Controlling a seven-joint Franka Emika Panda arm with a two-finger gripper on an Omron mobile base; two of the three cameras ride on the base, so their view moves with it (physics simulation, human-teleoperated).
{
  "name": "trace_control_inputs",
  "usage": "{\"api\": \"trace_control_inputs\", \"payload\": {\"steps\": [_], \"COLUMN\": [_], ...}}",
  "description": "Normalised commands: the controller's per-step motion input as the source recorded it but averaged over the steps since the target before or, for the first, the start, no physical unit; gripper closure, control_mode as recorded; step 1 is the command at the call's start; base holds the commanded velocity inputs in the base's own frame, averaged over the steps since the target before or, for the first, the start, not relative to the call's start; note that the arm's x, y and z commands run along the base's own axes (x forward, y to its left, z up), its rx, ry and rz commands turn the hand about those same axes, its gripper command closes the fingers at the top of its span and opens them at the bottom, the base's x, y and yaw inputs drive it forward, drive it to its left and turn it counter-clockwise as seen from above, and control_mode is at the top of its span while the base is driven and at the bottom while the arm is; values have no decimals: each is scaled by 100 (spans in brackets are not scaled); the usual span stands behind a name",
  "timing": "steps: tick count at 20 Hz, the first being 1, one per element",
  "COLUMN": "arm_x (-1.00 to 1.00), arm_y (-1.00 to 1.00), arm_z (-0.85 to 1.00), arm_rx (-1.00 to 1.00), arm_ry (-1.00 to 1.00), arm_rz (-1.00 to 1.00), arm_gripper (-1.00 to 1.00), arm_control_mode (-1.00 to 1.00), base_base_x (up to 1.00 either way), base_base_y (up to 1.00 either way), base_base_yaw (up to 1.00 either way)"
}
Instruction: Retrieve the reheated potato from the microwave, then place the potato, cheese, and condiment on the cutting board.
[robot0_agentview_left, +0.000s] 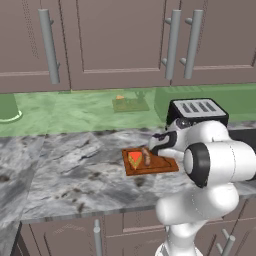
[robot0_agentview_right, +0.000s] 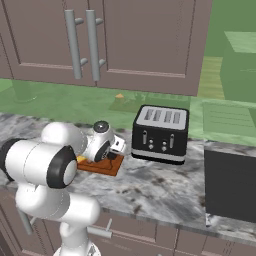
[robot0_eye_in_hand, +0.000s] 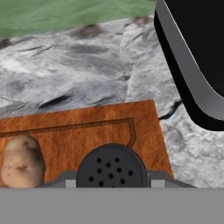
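You are at the last placement: the potato (robot0_agentview_left: 146, 156) and the cheese (robot0_agentview_left: 135, 159) already lie on the board (robot0_agentview_left: 165, 165), the cheese just left of the potato, and the condiment (robot0_eye_in_hand: 111, 169), a dark round shaker top with holes, sits directly under the hand camera over the board's right part, toward its far edge. The tool (robot0_agentview_left: 156, 146) hangs at the board's right end, between the board and the toaster (robot0_agentview_left: 196, 110). Its tips show on both sides of the shaker, so you can tell that it clamps the shaker. By my judgement, your next move is to settle the shaker upright on bare board beside the potato, then release. The potato's long axis runs across the board, front to back.
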Motion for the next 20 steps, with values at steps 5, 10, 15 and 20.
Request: {"api": "trace_control_inputs", "payload": {"steps": [5, 10, 15, 20], "arm_x": [-6, 0, 1, -10], "arm_y": [-7, 0, 0, 0], "arm_z": [-31, -36, -37, -14], "arm_rx": [0, 0, 0, 0], "arm_ry": [4, 2, 1, 0], "arm_rz": [0, 0, 0, 0], "arm_gripper": [100, 100, -100, -100], "arm_control_mode": [-100, -100, -100, -100], "base_base_x": [0, 0, 0, 0], "base_base_y": [0, 0, 0, 0], "base_base_yaw": [0, 0, 0, 0]}}
